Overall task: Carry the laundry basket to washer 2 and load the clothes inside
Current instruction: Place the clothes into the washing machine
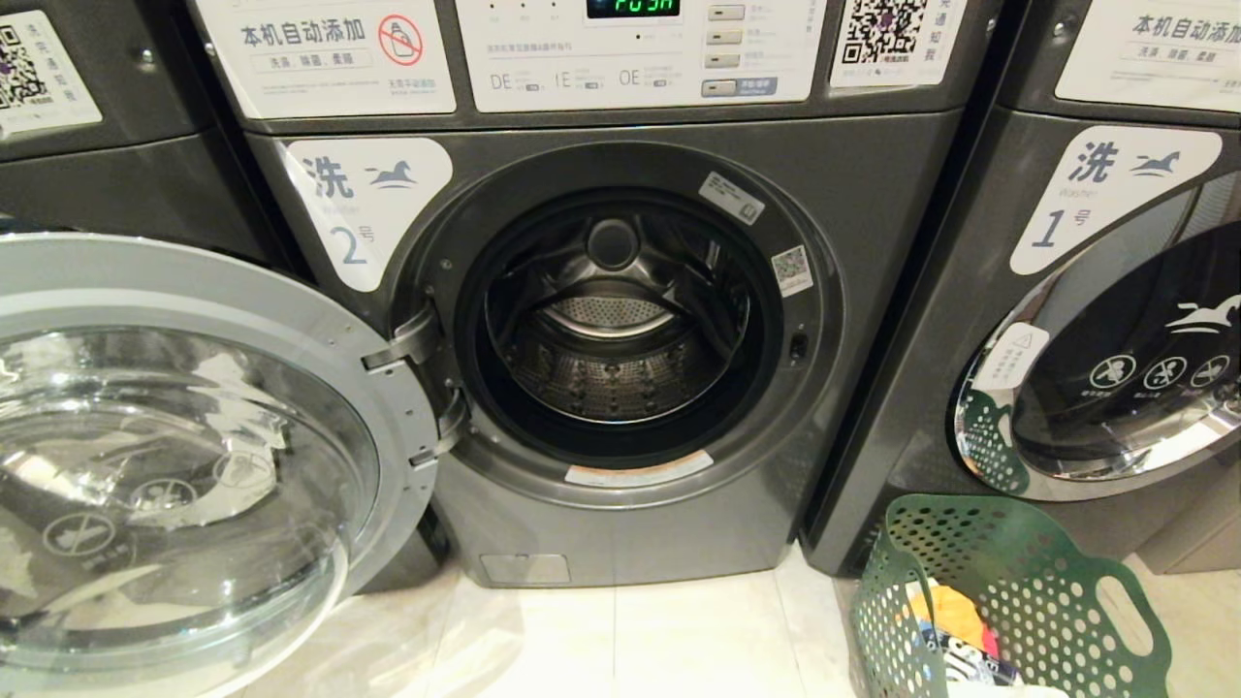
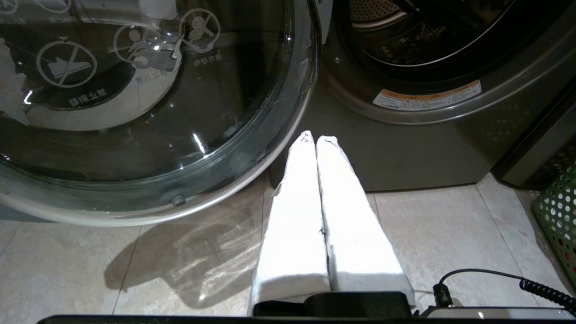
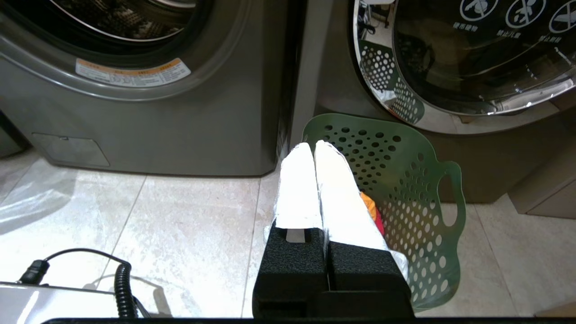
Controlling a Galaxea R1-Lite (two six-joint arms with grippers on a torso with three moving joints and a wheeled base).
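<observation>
A dark grey front-loading washer 2 (image 1: 620,320) stood straight ahead of the robot, marked with a white label bearing a blue "2" (image 1: 351,244). Its round glass door (image 1: 184,456) hung wide open to the robot's left, and the steel drum (image 1: 613,339) inside held nothing visible. To the right stood the matching washer 1 (image 1: 1096,339), with its chrome-rimmed door closed.

The green laundry basket (image 1: 1008,582) sat on the pale tiled floor (image 1: 679,640) in front of washer 1, just right of the gap between the two machines. The clothes (image 1: 955,630) lay inside it: a yellow-orange piece, a red one, and a white one with dark print.

The left gripper (image 2: 314,137) hung low above the floor, its two white-wrapped fingers pressed together and holding nothing. It pointed at the base of washer 2, beside the lower edge of the open door, well apart from the basket.

The right gripper (image 3: 313,145) also had its white fingers pressed together, empty. It hovered over the basket's near left side, with the clothes showing just beside its fingers; whether it touched the basket could not be told.
</observation>
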